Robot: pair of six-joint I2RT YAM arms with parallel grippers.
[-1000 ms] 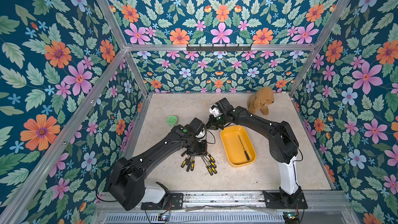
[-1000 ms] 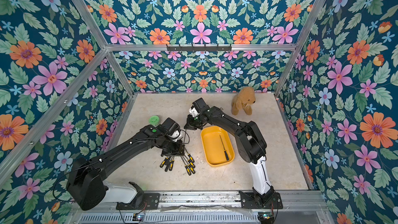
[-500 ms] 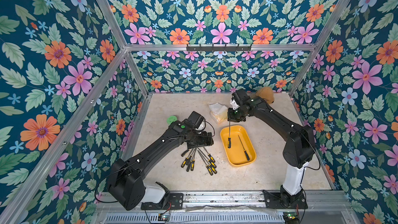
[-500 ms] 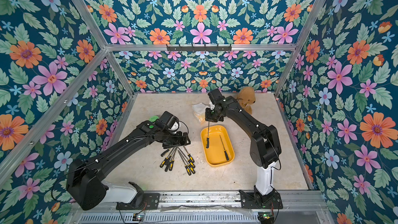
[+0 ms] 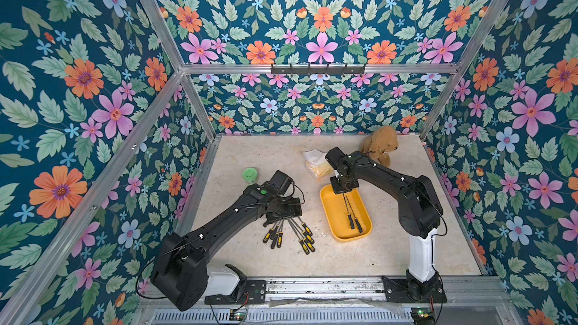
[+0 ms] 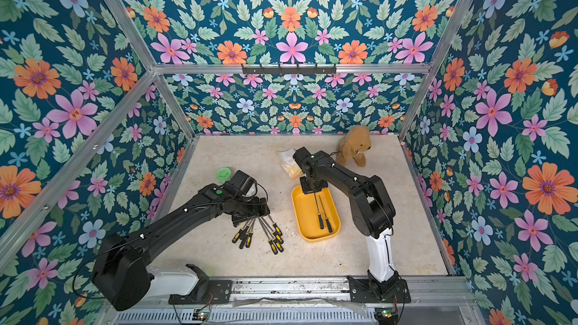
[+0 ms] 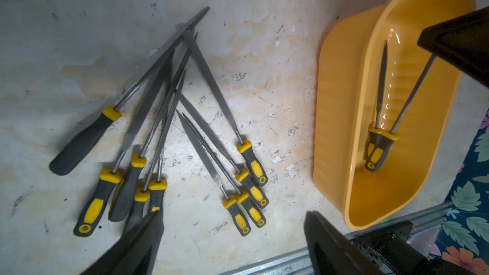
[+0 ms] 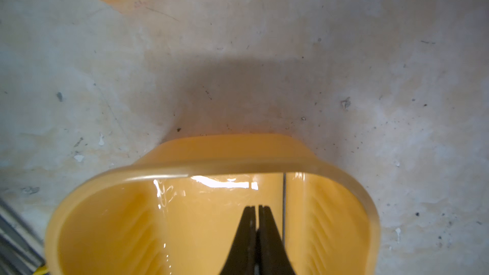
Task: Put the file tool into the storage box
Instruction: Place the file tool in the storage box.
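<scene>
Beige scuffed tabletop point(image 5: 391, 245), floral walls point(image 5: 312, 104); L gripper point(image 7: 232, 214) spread over files point(image 7: 158, 96), R gripper point(image 8: 256, 207) pressed together over storage box point(image 8: 238, 164).

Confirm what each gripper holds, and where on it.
Right gripper shut on a file at its metal tip end; handle rests in the storage box. Left gripper open, holding nothing.

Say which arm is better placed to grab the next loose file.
Left: the left gripper hangs open above the loose files on the table, while the right gripper is shut over the storage box.
</scene>
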